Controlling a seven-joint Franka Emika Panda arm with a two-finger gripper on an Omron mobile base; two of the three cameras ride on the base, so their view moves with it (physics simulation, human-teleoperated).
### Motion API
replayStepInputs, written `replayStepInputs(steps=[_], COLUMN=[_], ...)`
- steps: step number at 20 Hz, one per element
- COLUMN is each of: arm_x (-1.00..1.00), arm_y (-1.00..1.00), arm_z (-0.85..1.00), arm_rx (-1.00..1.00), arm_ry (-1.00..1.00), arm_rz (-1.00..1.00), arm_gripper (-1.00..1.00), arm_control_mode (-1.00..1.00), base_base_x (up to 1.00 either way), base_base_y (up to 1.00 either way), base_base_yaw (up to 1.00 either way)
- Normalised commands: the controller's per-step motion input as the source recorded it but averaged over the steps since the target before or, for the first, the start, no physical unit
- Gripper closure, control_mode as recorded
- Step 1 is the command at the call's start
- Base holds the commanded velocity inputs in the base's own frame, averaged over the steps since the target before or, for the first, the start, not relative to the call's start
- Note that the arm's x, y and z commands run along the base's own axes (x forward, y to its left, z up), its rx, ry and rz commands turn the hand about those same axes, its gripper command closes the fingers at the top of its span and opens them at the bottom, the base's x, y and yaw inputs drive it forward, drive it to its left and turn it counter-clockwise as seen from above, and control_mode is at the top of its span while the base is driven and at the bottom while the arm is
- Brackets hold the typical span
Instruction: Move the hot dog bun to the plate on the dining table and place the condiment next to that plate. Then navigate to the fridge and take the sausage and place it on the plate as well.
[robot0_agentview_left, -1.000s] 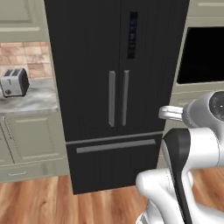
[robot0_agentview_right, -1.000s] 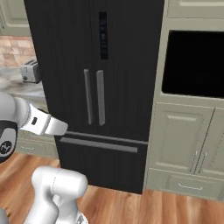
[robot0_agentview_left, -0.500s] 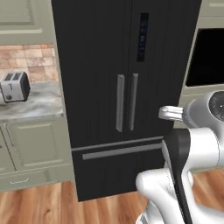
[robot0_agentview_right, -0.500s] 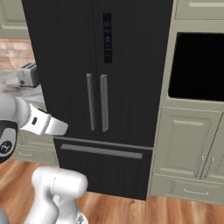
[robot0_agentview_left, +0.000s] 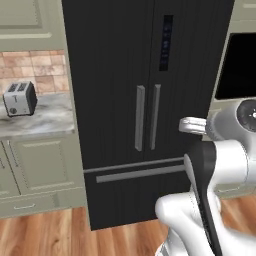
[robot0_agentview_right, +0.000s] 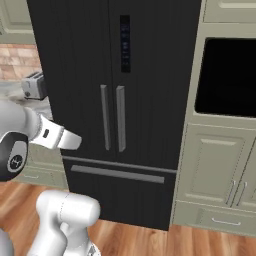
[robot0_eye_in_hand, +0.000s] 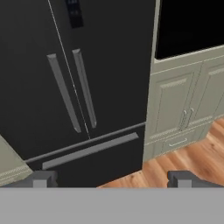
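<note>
- fridge (robot0_agentview_left: 145, 100) fills the centre of both base views, black, both doors closed, two grey upright handles (robot0_agentview_left: 147, 117) side by side at mid-height, a long drawer bar below.
- gripper (robot0_eye_in_hand: 109, 179) sits at the bottom of the hand view, fingers (robot0_eye_in_hand: 41, 179) spread wide, grasping nothing.
- toaster (robot0_agentview_left: 20, 98) stands on the counter at left of the left base view.
- wall oven (robot0_agentview_right: 227, 77) is dark at upper right of the right base view.

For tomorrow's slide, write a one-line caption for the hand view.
Open tool faces the closed black fridge, beside cream cupboards and a wood floor.
</note>
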Motion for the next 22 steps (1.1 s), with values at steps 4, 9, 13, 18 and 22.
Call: replayStepInputs(steps=[4, 9, 13, 18, 22], arm_x=[1.0, 0.83, 0.6, 0.51, 0.48], arm_y=[-0.04, 0.0, -0.03, -0.21, -0.1], arm_z=[0.05, 0.01, 0.0, -0.05, -0.17], arm_rx=[0.06, 0.01, 0.01, 0.0, 0.0], arm_ry=[0.04, 0.05, 0.03, 0.08, 0.01], arm_rz=[0.13, 0.07, 0.03, 0.14, 0.11], arm_gripper=[-1.0, -1.0, -1.0, -1.0, -1.0], arm_control_mode=[-1.0, -1.0, -1.0, -1.0, -1.0], base_base_x=[0.0, 0.0, 0.0, 0.0, 0.0], base_base_y=[0.0, 0.0, 0.0, 0.0, 0.0], base_base_yaw=[0.0, 0.0, 0.0, 0.0, 0.0])
